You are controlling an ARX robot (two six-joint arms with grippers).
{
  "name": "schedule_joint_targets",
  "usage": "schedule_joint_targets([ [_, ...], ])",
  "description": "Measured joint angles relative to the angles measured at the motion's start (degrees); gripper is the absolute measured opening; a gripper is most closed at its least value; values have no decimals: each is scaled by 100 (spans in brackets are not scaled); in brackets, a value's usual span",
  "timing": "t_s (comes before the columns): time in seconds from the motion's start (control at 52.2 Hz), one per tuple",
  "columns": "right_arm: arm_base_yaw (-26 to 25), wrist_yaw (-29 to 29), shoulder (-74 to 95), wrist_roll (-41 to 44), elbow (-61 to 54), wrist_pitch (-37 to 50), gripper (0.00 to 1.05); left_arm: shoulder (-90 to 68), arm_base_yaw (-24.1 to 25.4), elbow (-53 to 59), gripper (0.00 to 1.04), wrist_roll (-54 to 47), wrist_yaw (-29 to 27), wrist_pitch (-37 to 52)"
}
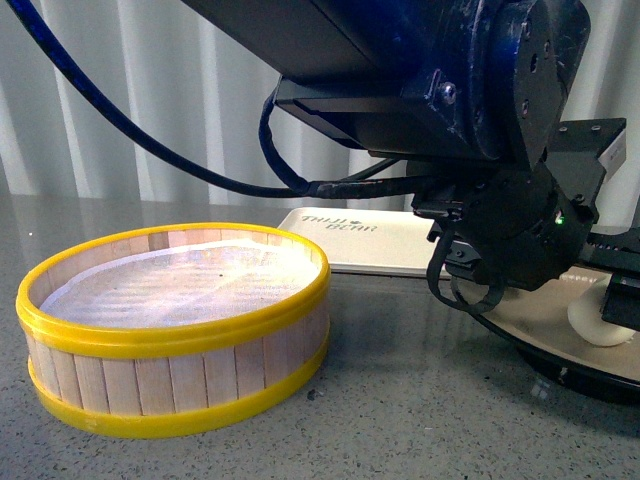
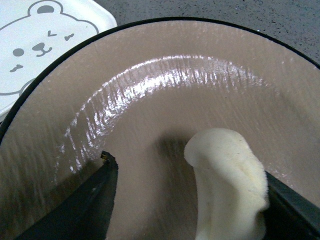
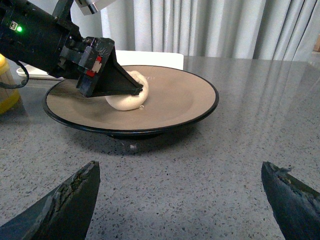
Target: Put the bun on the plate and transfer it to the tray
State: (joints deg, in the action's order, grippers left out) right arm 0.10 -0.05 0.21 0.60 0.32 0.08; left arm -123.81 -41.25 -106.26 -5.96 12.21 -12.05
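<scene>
The left gripper (image 2: 187, 169) is being held low over the plate (image 3: 180, 97), with its jaws parted wider than the bun (image 2: 227, 185). One finger is being touched by the bun's side, while a clear gap is being left at the other, so nothing is being squeezed. The bun is being carried by the plate itself, resting on the beige inside, off-centre. Judging from this, the first half of the task is being finished, and the jaws are probably being kept apart so the soft dough is not dragged when the arm is lifted away.

The right gripper (image 3: 180, 167) is being held wide open and empty, low over the grey speckled tabletop (image 1: 400, 400), near the plate and pointed at its black rim. It is probably being readied for the plate's transfer.

The cream tray (image 2: 45, 45), printed with a bear face, is being kept bare just beside the plate, at its far rim, so a short carry is being allowed for. The yellow-rimmed steamer basket (image 1: 175, 320) is being left empty, apart from the plate.
</scene>
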Motion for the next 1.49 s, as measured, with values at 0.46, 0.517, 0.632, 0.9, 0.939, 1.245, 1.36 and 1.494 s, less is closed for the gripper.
schedule_joint_targets([
  [0.46,0,0,0,0,0,0,96,90,42,72,98,328,166,-44],
  [0.517,0,0,0,2,0,0,96,92,39,70,98,330,164,-46],
  [0.632,0,0,0,0,0,0,96,109,48,68,98,374,129,-37],
  [0.9,0,0,0,2,0,0,96,396,573,-90,98,804,22,177],
  [0.939,0,0,0,0,0,0,96,492,730,-90,98,879,-24,221],
  [1.245,0,4,0,0,0,0,96,990,2413,243,98,1338,-2009,286],
  [1.36,0,-7,0,2,0,0,96,992,2531,308,98,1342,-2015,286],
  [1.494,0,0,0,0,0,0,96,1099,2415,533,94,1207,-2256,719],
])
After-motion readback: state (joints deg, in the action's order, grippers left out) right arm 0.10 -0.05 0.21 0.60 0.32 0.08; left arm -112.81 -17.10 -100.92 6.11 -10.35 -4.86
